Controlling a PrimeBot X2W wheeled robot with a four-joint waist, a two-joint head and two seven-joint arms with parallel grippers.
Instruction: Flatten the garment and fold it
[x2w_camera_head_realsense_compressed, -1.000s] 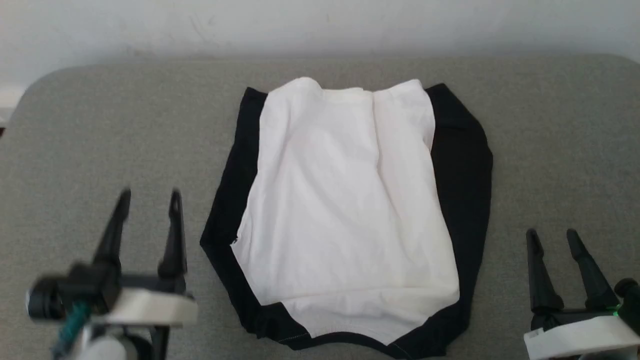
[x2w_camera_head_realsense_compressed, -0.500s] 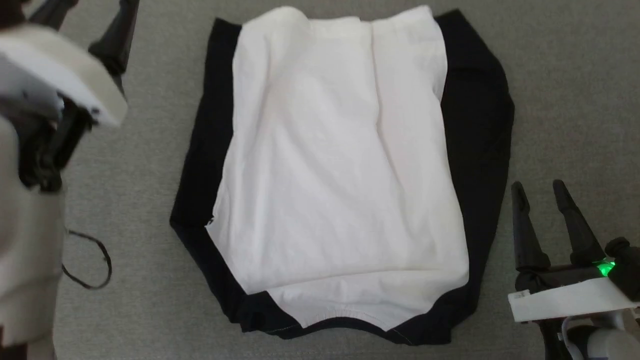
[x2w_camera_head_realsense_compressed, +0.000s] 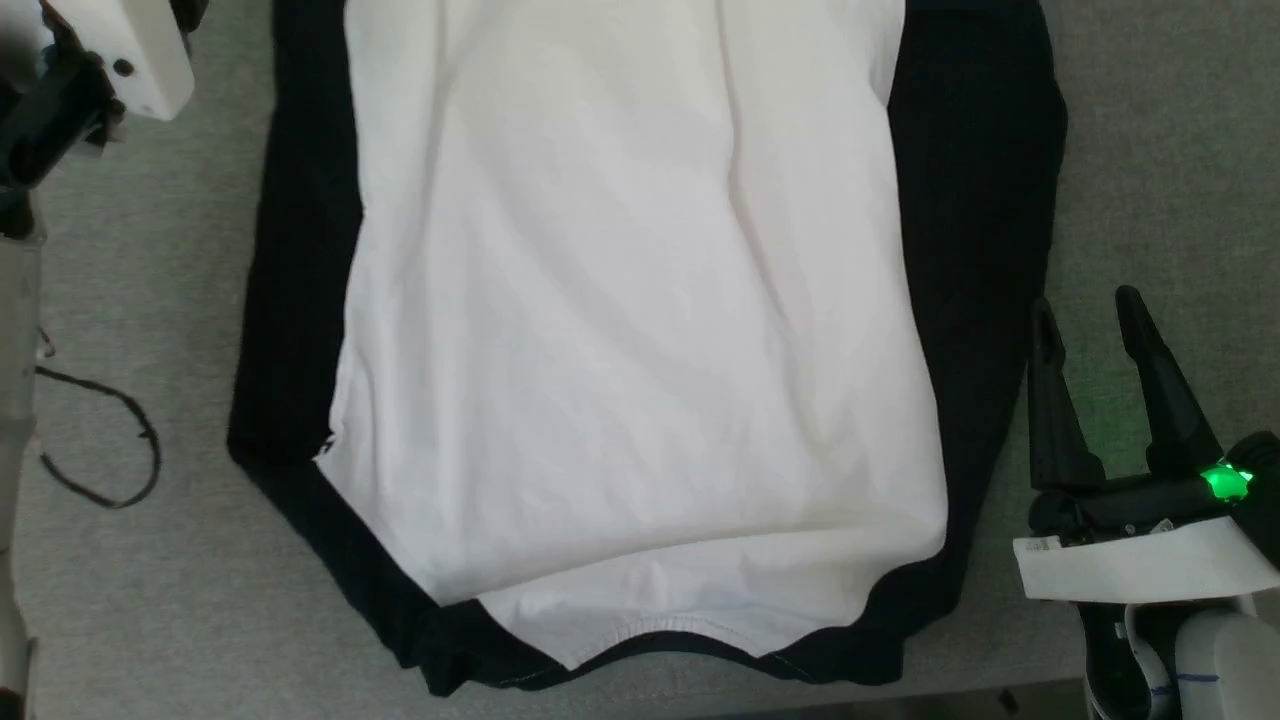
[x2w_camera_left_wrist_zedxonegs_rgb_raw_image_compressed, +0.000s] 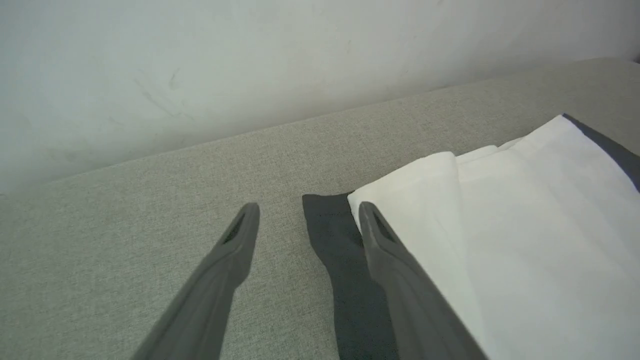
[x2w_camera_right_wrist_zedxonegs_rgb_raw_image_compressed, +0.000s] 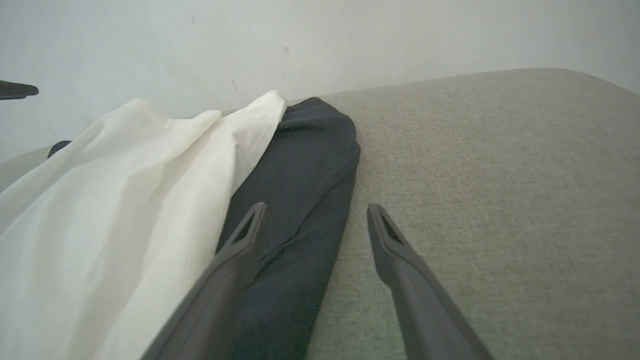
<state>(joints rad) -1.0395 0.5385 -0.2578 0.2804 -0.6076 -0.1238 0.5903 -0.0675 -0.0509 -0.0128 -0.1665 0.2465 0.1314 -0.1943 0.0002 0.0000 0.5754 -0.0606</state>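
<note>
Far left: thin black cable loop (x2w_camera_head_realsense_compressed: 120, 440) on the grey woven fabric surface (x2w_camera_head_realsense_compressed: 1150, 150), well apart from the cloth. In the left wrist view, left gripper (x2w_camera_left_wrist_zedxonegs_rgb_raw_image_compressed: 308, 207) with both long dark fingers spread wide and grasping nothing, poised at the far left corner of the thin white shirt with long black sleeves (x2w_camera_head_realsense_compressed: 640, 330). Straddles the edge there, one finger over bare surface, the other over black sleeve and white panel. Height above the cloth not readable.

Centre: shirt spread on the surface, white body uppermost, a black sleeve tucked along each side, curved dark-trimmed edge nearest the robot. Shallow lengthwise creases right of the middle. By judgement largely flattened, fold not yet begun.

Right: right black sleeve (x2w_camera_head_realsense_compressed: 985, 200) along the side edge, then right gripper (x2w_camera_head_realsense_compressed: 1085, 305), fingers likewise parted and empty, just beside the sleeve's near stretch, small green lamp (x2w_camera_head_realsense_compressed: 1222, 482) lit at its base. In the right wrist view, one finger over the sleeve, the other over bare surface.

Likely faults from here, as judged:
- Pinching only the top layer at a corner, leaving the sleeve behind and skewing the fold.
- Lifting unevenly, given the unequal reach of the two arms, and dragging the thin cloth into fresh wrinkles.
- Closing on the woven surface instead of the hem.
</note>
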